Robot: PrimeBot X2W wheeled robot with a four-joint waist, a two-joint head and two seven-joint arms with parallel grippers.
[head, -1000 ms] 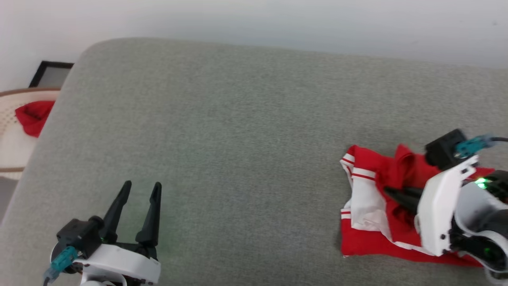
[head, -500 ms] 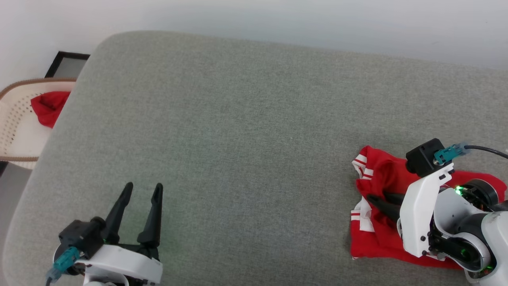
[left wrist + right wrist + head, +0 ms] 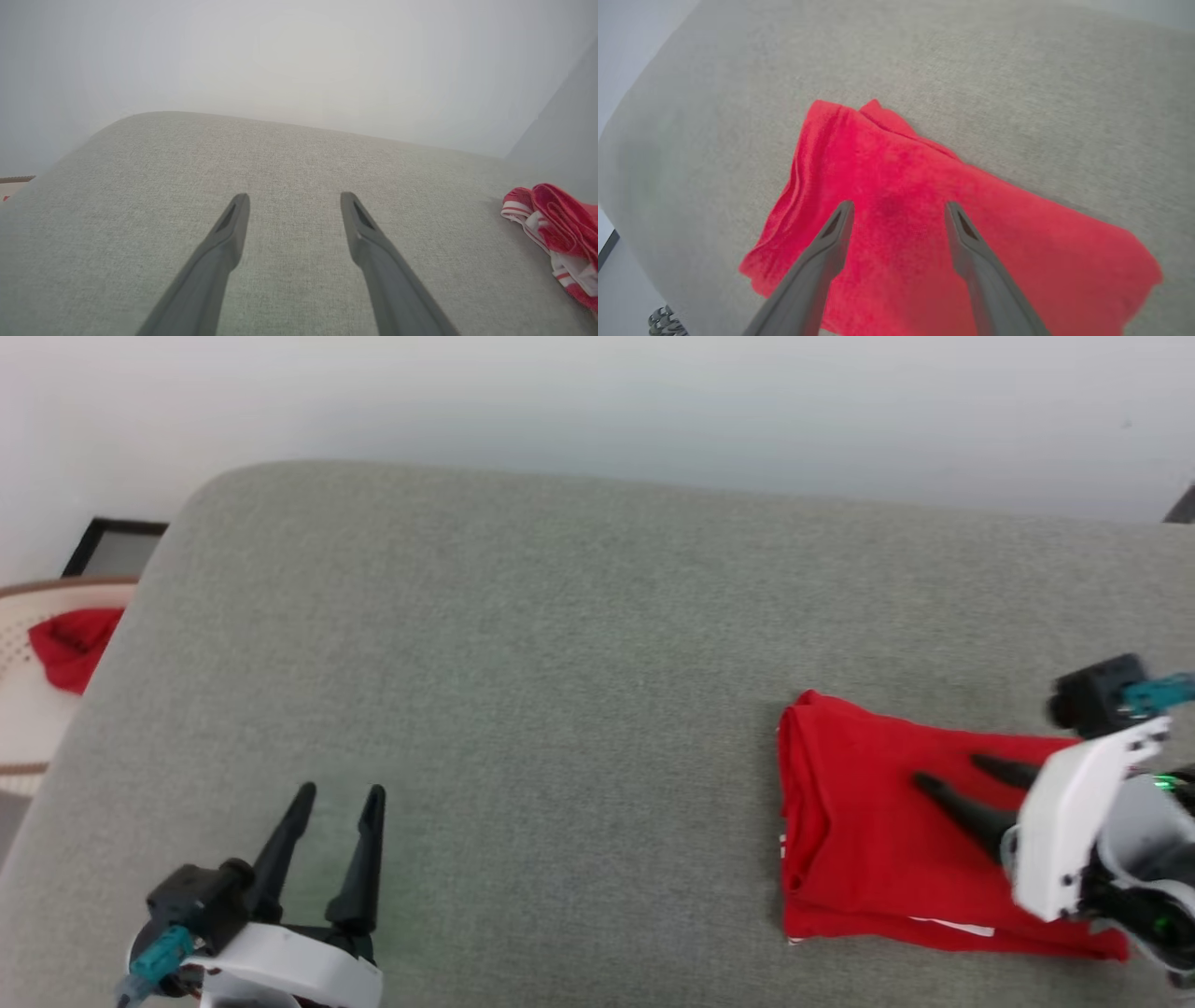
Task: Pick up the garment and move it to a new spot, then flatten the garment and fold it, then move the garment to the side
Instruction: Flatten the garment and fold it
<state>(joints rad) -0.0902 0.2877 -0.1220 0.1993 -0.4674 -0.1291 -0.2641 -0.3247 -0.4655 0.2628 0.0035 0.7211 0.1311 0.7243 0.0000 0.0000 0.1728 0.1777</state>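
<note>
The garment [image 3: 868, 840] lies on the right side of the grey cushion as a flat red fold, with a thin white strip showing at its near edge. My right gripper [image 3: 948, 770] hovers just over its right half, open, with nothing between its fingers. In the right wrist view the right gripper [image 3: 896, 205] has its two fingers spread over the red garment [image 3: 901, 172]. My left gripper [image 3: 341, 791] stands open at the lower left, far from the garment. The left wrist view shows the left gripper [image 3: 294, 196] open over bare cushion, with the garment [image 3: 556, 228] at the right edge.
The grey cushion [image 3: 560, 663] ends in a rounded edge at the left and back. Beyond the left edge stands a pale woven basket [image 3: 56, 586] holding a red cloth [image 3: 65, 644]. A black frame [image 3: 112, 537] leans by the white wall.
My right gripper has opened and let go of the garment, which now lies folded with plain red on top. The head camera has shifted. The left gripper has stayed put.
</note>
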